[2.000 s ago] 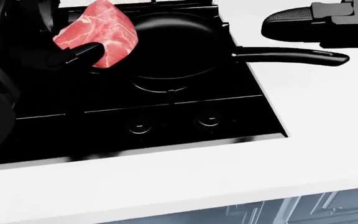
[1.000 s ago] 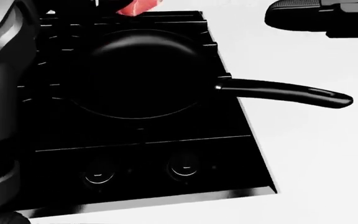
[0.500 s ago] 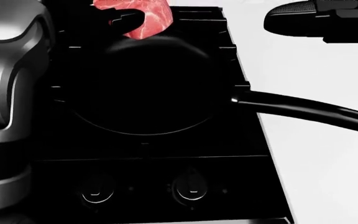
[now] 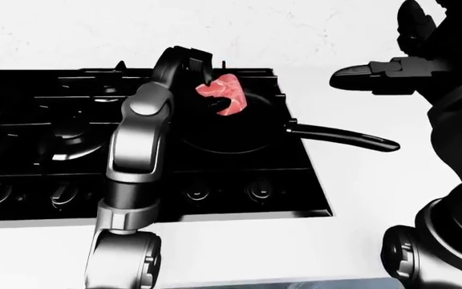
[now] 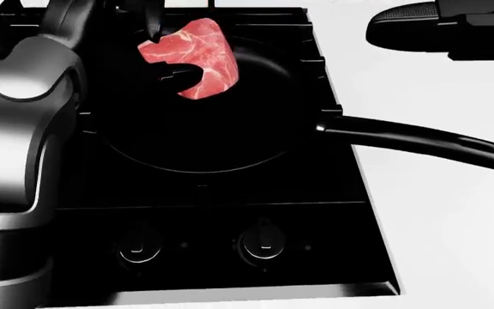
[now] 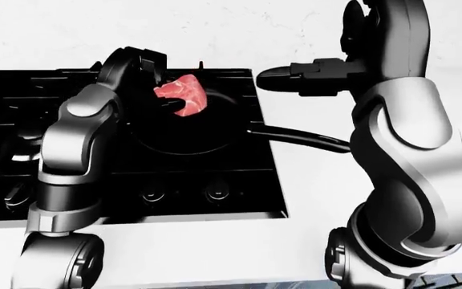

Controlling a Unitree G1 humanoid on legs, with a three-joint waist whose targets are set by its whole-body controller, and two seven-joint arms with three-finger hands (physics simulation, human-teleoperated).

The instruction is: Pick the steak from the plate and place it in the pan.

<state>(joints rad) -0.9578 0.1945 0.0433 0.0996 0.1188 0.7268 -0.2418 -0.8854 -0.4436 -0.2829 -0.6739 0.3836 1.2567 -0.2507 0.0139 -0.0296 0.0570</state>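
A: Item one, change since half a second ago?
B: In the head view the steak (image 5: 192, 64) is now sitting lower and fully in frame, where before it was cut by the top edge; the pan handle (image 5: 418, 138) is lying a little higher on the right. The whole picture is shifting slightly, so the camera is moving too.

A: Item two, left hand?
B: The left hand (image 4: 212, 95) is reaching in from the left, dark fingers (image 5: 178, 76) pinching the steak from its lower left side. The steak is hanging tilted in the grip, raised above the frying pan (image 5: 230, 138) and not touching its floor as far as the eye views show.

A: Item three, pan position?
B: Directly beneath the left hand, resting on the black gas hob (image 4: 46, 150), handle pointing away to the right of that hand, out over the white counter (image 5: 453, 219).

A: Item four, right hand?
B: The right hand (image 6: 299, 78) is hovering well to the right of the left hand, above the handle, holding nothing. One finger is pointing out flat toward the left; whether the others are spread I cannot tell.

A: Item five, remainder?
B: Two control knobs (image 5: 263, 244) are showing below the left hand, at the hob's lower edge in the head view.
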